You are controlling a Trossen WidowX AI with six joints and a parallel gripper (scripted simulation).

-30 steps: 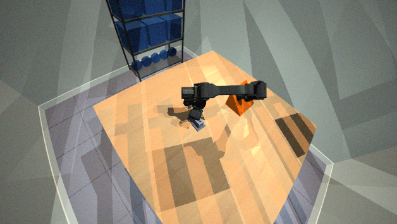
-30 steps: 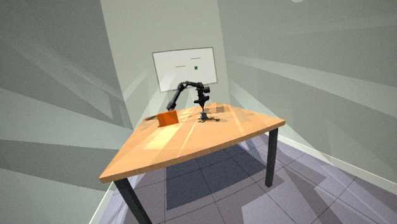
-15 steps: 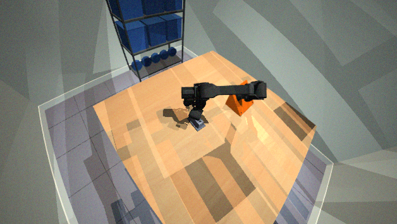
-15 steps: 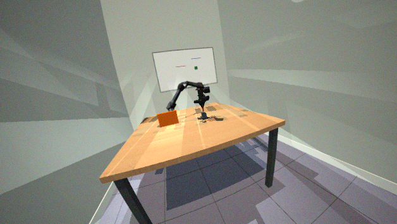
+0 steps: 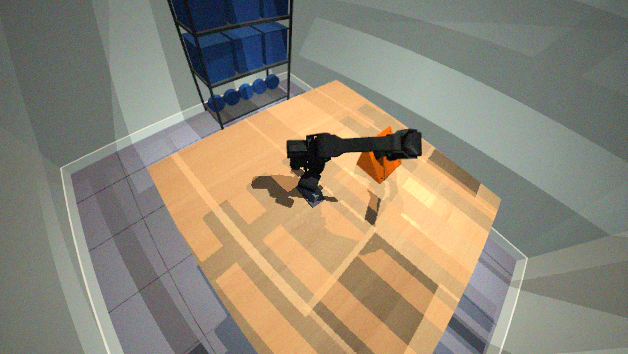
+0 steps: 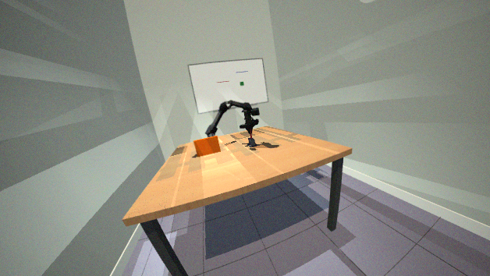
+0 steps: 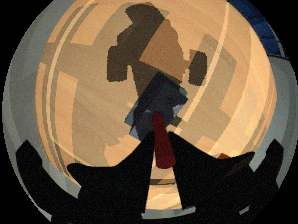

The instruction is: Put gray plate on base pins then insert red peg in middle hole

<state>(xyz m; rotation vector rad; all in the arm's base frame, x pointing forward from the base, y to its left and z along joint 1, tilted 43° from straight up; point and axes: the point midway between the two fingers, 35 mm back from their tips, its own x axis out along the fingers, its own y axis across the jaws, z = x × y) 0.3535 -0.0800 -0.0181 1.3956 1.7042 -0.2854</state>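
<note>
My gripper (image 5: 309,187) (image 6: 250,130) (image 7: 160,135) points down and is shut on the red peg (image 6: 251,135) (image 7: 164,150), which stands roughly upright between the fingertips. The base (image 5: 314,201) (image 6: 251,143) (image 7: 131,119) is on the table right under the gripper, dark blue-gray and in shadow. The gray plate (image 7: 159,92) seems to lie on top of it in the wrist view, hard to tell from the base. The peg's lower end overlaps the near part of the block. Whether it touches the block or is in a hole cannot be told; the middle hole and pins are not distinguishable.
An orange wedge-shaped block (image 5: 380,167) (image 6: 207,146) stands on the wooden table (image 5: 280,250) (image 6: 234,171), beside the arm in the top view. A shelf rack with blue bins (image 5: 210,57) stands beyond the table edge. Patchy shadows cross the tabletop.
</note>
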